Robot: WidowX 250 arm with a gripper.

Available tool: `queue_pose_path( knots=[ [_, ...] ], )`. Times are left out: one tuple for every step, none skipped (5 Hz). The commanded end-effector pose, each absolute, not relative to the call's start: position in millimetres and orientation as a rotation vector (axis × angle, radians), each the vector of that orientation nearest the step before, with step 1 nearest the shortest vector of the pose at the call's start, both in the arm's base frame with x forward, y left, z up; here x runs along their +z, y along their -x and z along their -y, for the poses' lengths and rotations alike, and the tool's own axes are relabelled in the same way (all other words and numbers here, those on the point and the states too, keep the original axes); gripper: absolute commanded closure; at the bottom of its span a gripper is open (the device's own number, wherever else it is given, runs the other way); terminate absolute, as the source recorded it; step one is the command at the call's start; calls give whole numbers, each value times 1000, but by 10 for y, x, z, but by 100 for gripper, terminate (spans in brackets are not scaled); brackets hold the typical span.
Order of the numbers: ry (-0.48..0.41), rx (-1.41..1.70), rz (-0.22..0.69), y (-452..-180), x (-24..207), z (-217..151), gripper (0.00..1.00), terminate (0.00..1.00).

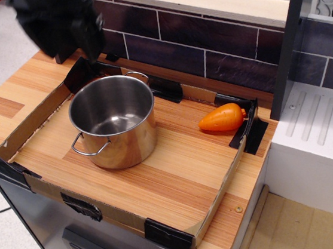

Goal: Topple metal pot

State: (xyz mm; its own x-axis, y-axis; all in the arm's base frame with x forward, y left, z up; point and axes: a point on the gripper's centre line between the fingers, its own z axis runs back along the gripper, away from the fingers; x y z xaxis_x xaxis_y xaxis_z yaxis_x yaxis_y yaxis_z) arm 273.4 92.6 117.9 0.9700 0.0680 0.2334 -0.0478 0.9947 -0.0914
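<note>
The metal pot (114, 127) stands upright and empty in the left half of the cardboard-walled wooden tray (178, 177). It is shiny steel with a wire loop handle at the front left and another at the back. My gripper (77, 49) is a dark, motion-blurred mass at the top left, above and behind the pot's back-left rim. It is not touching the pot. Its two fingers seem to hang apart with nothing between them.
An orange carrot-shaped toy (221, 118) lies at the tray's back right corner. A dark tiled back wall (205, 42) runs behind the tray. A dark post (287, 44) and a white drainer (323, 124) stand at the right.
</note>
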Motion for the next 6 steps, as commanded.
queue_pose_path(
  knots=[
    [-40, 123, 234, -2763, 992, -1062, 0, 0],
    [-109, 152, 185, -2743, 781, -1067, 0, 0],
    [-138, 127, 191, -2676, 644, -1068, 0, 0],
    [-139, 115, 176, -2646, 572, -1034, 0, 0],
    [-118, 107, 166, -2654, 568, -1041, 0, 0],
    [-79, 120, 170, -2674, 626, -1071, 100, 0]
  ],
)
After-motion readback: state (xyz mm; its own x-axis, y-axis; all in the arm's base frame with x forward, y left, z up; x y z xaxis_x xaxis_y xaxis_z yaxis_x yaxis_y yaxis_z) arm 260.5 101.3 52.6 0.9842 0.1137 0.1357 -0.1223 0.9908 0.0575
